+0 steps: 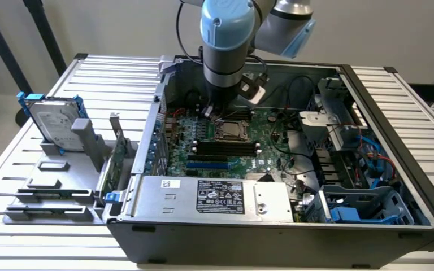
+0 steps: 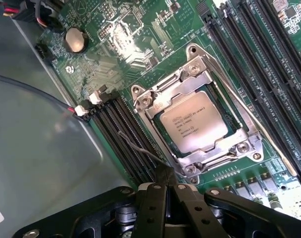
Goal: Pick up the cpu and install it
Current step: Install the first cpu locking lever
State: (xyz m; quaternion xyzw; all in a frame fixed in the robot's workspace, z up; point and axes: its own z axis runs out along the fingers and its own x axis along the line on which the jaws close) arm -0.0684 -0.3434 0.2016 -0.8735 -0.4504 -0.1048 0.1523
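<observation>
The cpu lies flat in its socket on the green motherboard, its dull silver top facing up inside the metal socket frame. In the exterior view, the cpu is at the middle of the board inside the open computer case. My gripper is shut, its black fingertips together just beside a corner of the socket frame. A thin wire lever runs up to the fingertips; whether they touch it I cannot tell. The gripper hangs low over the board at the socket's far left corner.
Black memory slots flank the socket on both sides. A power supply fills the case's near side; cables and a drive cage crowd the exterior view's right. A hard drive with blue rails and a green card stand in a grey rack outside.
</observation>
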